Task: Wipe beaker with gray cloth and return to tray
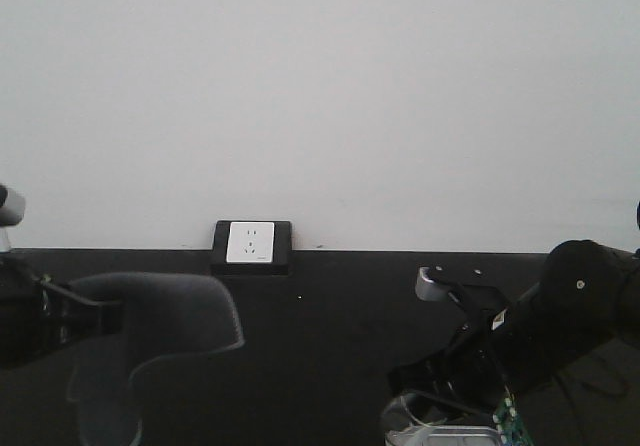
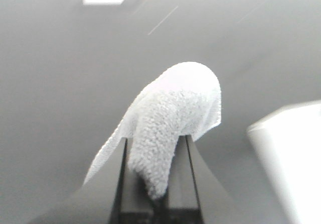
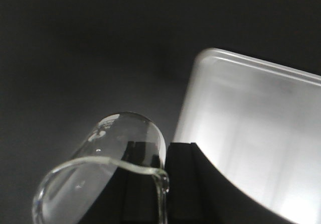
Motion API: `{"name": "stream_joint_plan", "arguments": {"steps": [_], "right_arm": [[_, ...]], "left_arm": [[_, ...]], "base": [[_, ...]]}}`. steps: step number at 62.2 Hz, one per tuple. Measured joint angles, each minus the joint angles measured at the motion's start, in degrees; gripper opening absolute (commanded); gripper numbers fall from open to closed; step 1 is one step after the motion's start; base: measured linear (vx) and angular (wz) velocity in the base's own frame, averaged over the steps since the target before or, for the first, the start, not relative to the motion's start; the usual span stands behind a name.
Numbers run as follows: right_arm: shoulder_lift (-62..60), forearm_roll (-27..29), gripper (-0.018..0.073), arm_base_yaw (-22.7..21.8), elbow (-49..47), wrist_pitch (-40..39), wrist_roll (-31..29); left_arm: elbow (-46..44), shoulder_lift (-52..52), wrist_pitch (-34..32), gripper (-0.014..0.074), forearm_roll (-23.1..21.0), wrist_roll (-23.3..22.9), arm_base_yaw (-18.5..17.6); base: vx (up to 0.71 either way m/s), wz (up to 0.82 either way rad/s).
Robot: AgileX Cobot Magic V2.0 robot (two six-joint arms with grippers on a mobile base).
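Left jaws are clamping a fold of the gray cloth, which is drooping soft and light over them, while the right jaws are gripping the glass beaker near its rim, just beside the white tray. Being slick and fragile, the beaker is calling for a gentle, steady hold.

Plain gray cloth, clear beaker, white tray, black table
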Motion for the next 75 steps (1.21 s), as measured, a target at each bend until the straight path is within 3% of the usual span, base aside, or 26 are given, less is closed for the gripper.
{"name": "stream_joint_plan", "arguments": {"steps": [11, 18, 25, 35, 42, 52, 58, 64, 75], "right_arm": [[-1.88, 7.33, -0.0011, 11.66, 0.00, -5.24, -2.26], [-1.88, 7.58, -0.0011, 17.36, 0.00, -10.97, 1.13], [-1.88, 7.19, -0.0011, 17.75, 0.00, -15.02, 4.83], [-3.04, 6.84, -0.0011, 16.11, 0.00, -20.34, 8.26], [-3.32, 7.39, -0.0011, 17.15, 0.00, -16.36, 8.51], [-3.32, 7.70, -0.0011, 20.16, 0.00, -8.99, 7.80], [-3.32, 7.70, -0.0011, 20.34, 0.00, -7.82, 7.80], [-3.37, 7.43, -0.0011, 20.34, 0.00, -10.75, 7.91], [-3.37, 7.54, -0.0011, 19.75, 0.00, -19.63, 9.20]], "left_arm": [[-1.81, 0.00, 1.99, 0.0000, -7.28, 3.45, -3.32], [-1.81, 0.30, 14.31, 0.0000, -7.67, 5.49, -4.57], [-1.81, 0.35, 25.59, 0.0000, -7.30, 6.46, -4.68], [-1.81, 0.30, 35.78, 0.0000, -6.92, 8.16, -4.68], [-1.81, 0.30, 24.60, 0.0000, -6.92, 8.45, -4.75], [-1.81, 0.30, 0.46, 0.0000, -7.05, 8.49, -4.75], [-1.81, 0.30, -6.70, 0.0000, -7.97, 8.49, -4.75], [-1.81, 0.30, -3.01, 0.0000, -9.45, 8.27, -4.75], [-1.81, 0.30, 20.66, 0.0000, -9.92, 7.98, -4.75]], "base": [[0.00, 0.00], [0.00, 0.00], [0.00, 0.00], [0.00, 0.00], [0.00, 0.00], [0.00, 0.00], [0.00, 0.00], [0.00, 0.00], [0.00, 0.00]]}}
